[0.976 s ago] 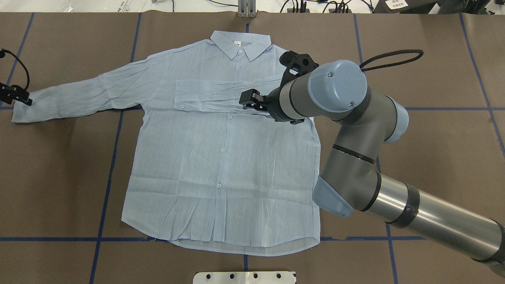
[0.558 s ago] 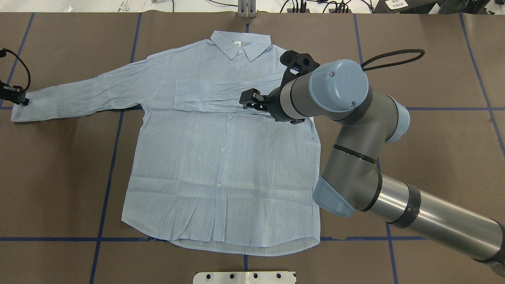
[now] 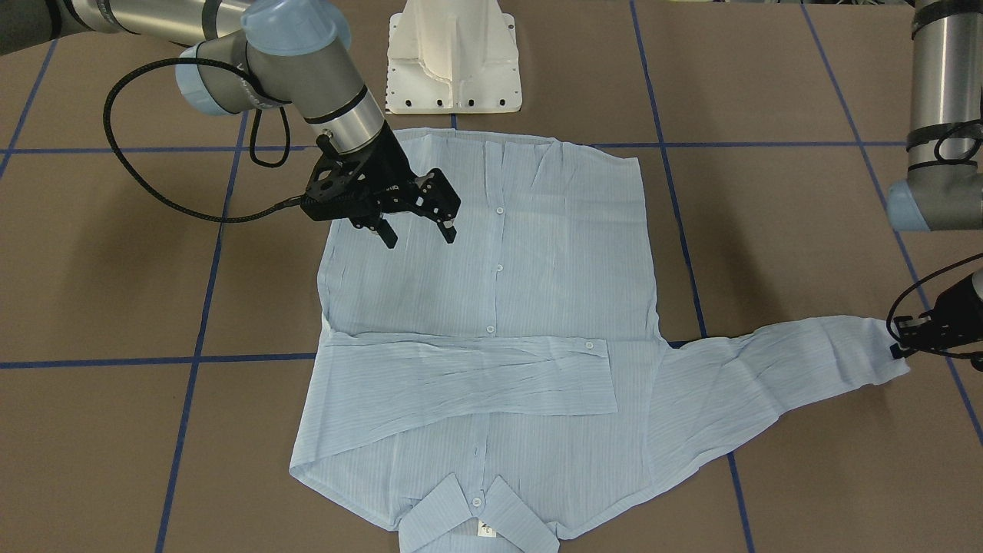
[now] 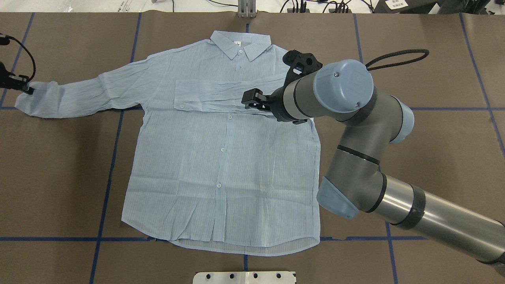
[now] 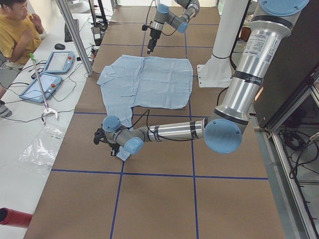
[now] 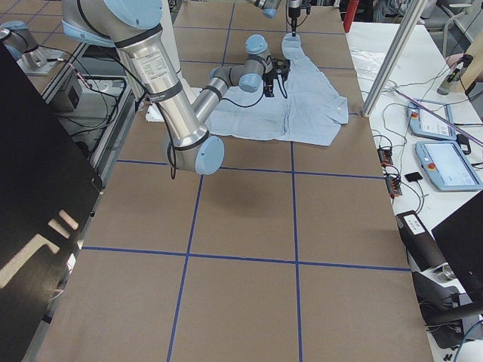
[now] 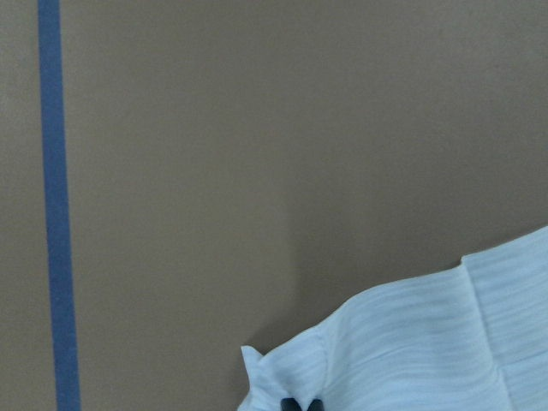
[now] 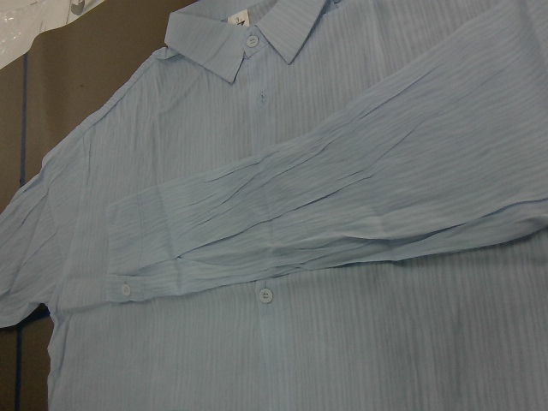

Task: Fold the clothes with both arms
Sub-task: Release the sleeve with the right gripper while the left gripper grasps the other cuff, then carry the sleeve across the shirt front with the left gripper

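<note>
The light blue pinstriped shirt [image 4: 221, 165] lies flat, buttons up, collar [image 4: 240, 43] at the far side. One sleeve [image 4: 213, 96] is folded across the chest. The other sleeve [image 4: 90, 92] stretches out to the overhead view's left. My left gripper [image 4: 23, 87] is shut on that sleeve's cuff [image 7: 411, 342] at its end; it shows at the right in the front view [image 3: 902, 342]. My right gripper [image 3: 420, 236] hangs open and empty above the shirt [image 3: 553, 230], near the folded sleeve's shoulder end. The right wrist view looks down on the folded sleeve [image 8: 342, 214].
The brown table [image 4: 434, 138] carries blue tape lines. The white pedestal base [image 3: 453, 61] stands at the hem side. Cables and a metal post [image 4: 246, 10] lie along the far edge. An operator [image 5: 17, 30] and tablets are beyond the table in the left view.
My left gripper has moved toward the far side and slightly inward with the cuff, dragging the sleeve's end along. My right arm has stayed about where it was, still open.
</note>
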Motion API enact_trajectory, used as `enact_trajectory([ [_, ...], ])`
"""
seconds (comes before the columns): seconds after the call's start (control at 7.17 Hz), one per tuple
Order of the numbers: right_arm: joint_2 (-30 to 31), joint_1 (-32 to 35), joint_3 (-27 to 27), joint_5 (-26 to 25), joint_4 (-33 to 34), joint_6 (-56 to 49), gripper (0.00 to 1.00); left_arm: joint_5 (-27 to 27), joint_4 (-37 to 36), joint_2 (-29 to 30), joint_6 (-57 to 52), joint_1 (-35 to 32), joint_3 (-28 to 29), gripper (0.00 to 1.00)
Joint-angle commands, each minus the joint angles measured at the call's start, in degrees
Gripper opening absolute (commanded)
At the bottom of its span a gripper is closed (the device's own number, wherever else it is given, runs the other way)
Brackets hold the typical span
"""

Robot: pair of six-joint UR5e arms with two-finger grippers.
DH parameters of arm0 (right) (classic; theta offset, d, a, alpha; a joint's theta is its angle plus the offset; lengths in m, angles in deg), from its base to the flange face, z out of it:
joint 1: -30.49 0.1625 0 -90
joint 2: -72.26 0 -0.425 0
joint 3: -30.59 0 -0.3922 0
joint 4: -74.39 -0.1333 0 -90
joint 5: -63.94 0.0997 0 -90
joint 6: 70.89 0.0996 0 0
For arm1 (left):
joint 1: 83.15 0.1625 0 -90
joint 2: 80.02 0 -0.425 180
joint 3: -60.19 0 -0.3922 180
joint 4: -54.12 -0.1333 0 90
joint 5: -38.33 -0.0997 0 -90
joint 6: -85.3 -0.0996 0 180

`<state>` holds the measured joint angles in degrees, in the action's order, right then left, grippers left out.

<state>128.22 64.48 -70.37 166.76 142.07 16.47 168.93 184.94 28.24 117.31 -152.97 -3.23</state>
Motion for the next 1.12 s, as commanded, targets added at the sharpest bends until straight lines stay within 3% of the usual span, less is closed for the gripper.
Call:
enact_trajectory([
  [0.0,6.76,1.24,-6.58,1.59,0.0,-0.17,0.98,3.31,-6.94,0.1,12.04,0.21,-13.75,0.0],
  [0.28,13.27,4.93,-9.85,5.28,-0.09,-4.72,0.98,2.99,-8.56,2.38,30.38,7.38,-23.2,0.0],
  [0.42,14.87,5.11,-10.22,4.51,-0.18,-5.44,0.99,2.73,-8.56,5.96,36.74,10.29,-23.32,0.0],
  [0.56,17.67,5.55,-11.35,4.5,-0.18,-5.45,0.99,-1.19,-8.48,7.47,37.5,13.89,-23.67,0.0],
  [0.7,19.26,5.99,-11.45,4.41,-0.35,-5.54,0.99,-2.1,-8.48,8.18,38.46,14.62,-27.07,0.0],
  [0.98,22.42,8.1,-12.85,5.2,-0.53,-5.54,0.99,-8.04,-9.43,16.92,45.36,22.93,-23.97,0.0],
])
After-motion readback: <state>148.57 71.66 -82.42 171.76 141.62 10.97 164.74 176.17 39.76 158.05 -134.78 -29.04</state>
